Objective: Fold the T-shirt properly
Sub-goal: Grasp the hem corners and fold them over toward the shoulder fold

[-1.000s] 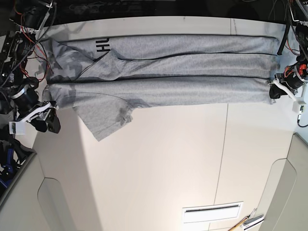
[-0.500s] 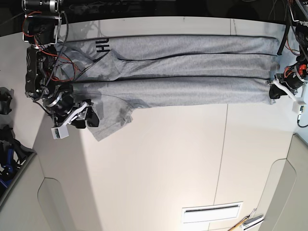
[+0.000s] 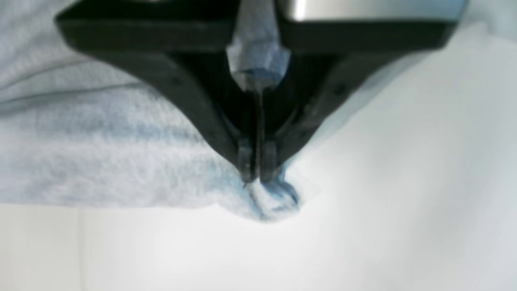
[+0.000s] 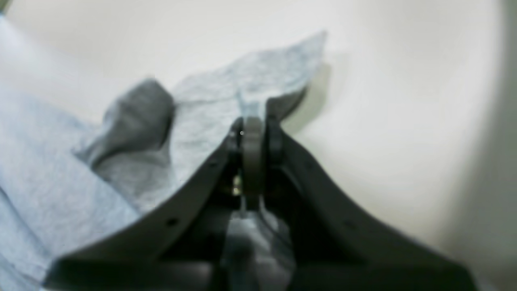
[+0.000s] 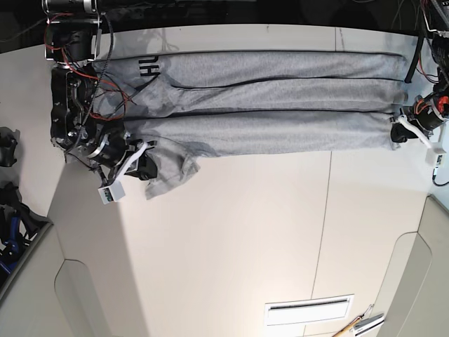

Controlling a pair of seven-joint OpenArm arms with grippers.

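The light grey T-shirt [image 5: 266, 95] lies across the far side of the white table [image 5: 238, 239], folded lengthwise into long bands, with black lettering [image 5: 149, 68] showing near its left end. My left gripper [image 5: 400, 135] is shut on the shirt's right end corner; in the left wrist view its jaws [image 3: 256, 178] pinch a small bunch of fabric [image 3: 274, 200] at the table surface. My right gripper [image 5: 145, 166] is at the sleeve [image 5: 172, 168] on the left; in the right wrist view its closed tips [image 4: 252, 129] pinch the sleeve's fabric [image 4: 250, 81].
A white slotted vent [image 5: 309, 309] and some tools [image 5: 361, 324] lie near the front edge. Dark equipment and a blue object [image 5: 7, 239] sit off the table's left side. Cables [image 5: 421, 49] hang at the far right corner.
My right arm swung in from the table's left edge onto the sleeve and shifted right; the sleeve has bunched up and shifted slightly right. The left gripper has stayed put.
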